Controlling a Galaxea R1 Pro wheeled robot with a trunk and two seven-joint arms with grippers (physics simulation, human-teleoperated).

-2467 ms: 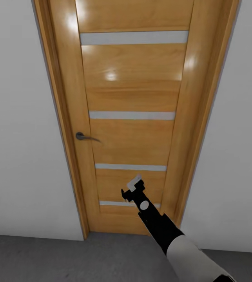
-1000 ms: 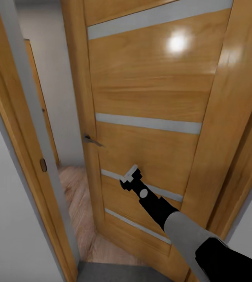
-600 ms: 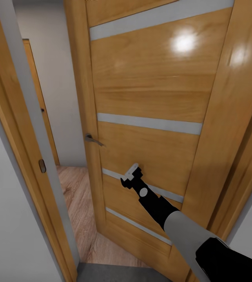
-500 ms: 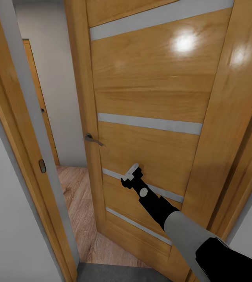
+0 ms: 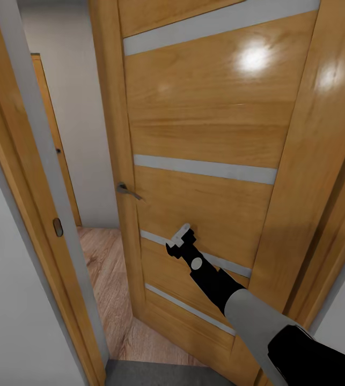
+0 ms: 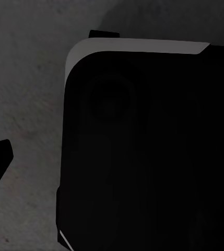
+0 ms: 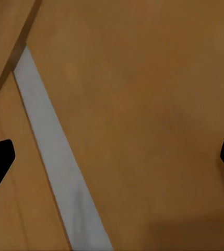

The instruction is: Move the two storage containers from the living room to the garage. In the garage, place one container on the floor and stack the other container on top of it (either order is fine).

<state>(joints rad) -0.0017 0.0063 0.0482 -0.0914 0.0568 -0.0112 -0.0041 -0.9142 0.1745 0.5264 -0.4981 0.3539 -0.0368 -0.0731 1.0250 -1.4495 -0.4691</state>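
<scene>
Right gripper (image 5: 178, 242), jaws spread and empty, rests against the glossy honey-wood panelled door (image 5: 204, 123) at lower centre. Left gripper's state cannot be told. No containers present; the pale plank floor (image 5: 105, 289) lies through the gap at lower left. Step: leaving the garage. Next: push wider, drive through. Door ajar now, shut earlier.

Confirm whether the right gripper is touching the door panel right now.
Cannot tell. In the head view the right gripper overlaps the wooden door; the right wrist view shows the panel close, fingertips at the frame edges, no contact visible.

R arm (image 5: 258, 327): grey forearm | black wrist w/ grey disc | black claw (image 5: 178, 242)
</scene>
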